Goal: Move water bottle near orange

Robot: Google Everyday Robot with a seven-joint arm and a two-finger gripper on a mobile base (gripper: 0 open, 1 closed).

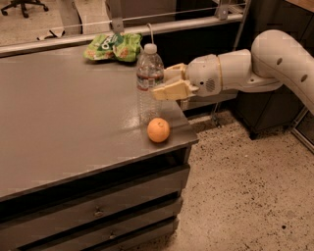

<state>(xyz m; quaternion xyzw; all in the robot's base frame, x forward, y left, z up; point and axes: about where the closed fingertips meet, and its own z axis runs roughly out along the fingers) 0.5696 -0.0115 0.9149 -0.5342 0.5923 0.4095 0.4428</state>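
Surface: one table [59, 127], flat grey-brown top with a dull sheen, and drawer fronts [98, 201] stacked below its front edge.
Room: pale speckled floor [245, 196] to the right of the table. A metal rail [186, 22] runs behind the far edge. A dark cabinet [274, 112] stands at the right. The base of one office chair [22, 5] shows at the top left.

Water bottle [148, 81], count one: clear, ribbed, white cap, white-and-red label band. It stands on the table near the right edge. Its long axis is vertical, cap pointing up, base on the tabletop.

Orange [158, 130], count one: round, resting on the table near the front right corner. It lies just in front of the bottle's base and slightly to the right, close to it but apart.

Snack bag [114, 46], count one: green, crumpled, lying at the far edge of the table, well behind the bottle.

Gripper [162, 82], count one: cream-coloured, on a white arm [274, 61] reaching in level from the right. It sits at the bottle's right side, at label height. The near finger crosses in front of the bottle and the far finger runs behind it, and the two are opening around the bottle.
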